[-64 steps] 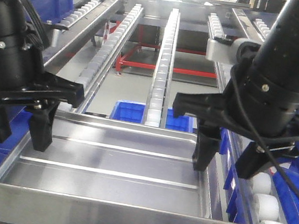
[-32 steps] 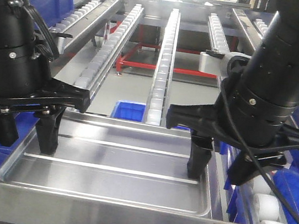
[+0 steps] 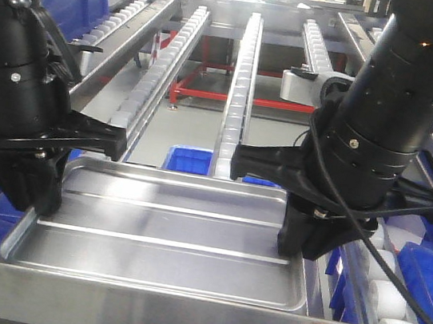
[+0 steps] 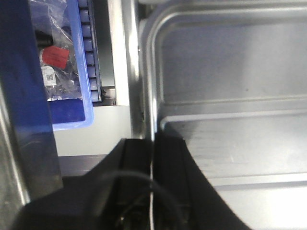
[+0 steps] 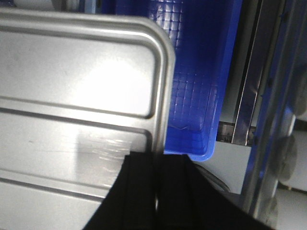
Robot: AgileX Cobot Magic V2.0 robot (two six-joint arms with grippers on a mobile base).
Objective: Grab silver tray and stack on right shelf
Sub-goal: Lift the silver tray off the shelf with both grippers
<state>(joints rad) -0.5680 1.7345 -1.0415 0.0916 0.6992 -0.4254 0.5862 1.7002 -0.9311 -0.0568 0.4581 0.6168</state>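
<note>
Firmly pinched at opposite rolled rims by the left gripper [image 3: 33,201] and right gripper [image 3: 301,246], fingers [image 5: 141,191] closed on thin metal: silver tray [image 3: 165,243], lying at the near end of the roller tracks [image 3: 238,92], just behind the front rail [image 3: 178,318]. Best lifted level, both ends rising together, no twisting. Smooth glossy steel, rounded corners, two raised ribs.

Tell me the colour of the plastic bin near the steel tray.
Blue plastic bin, clearest in right wrist view.
</note>
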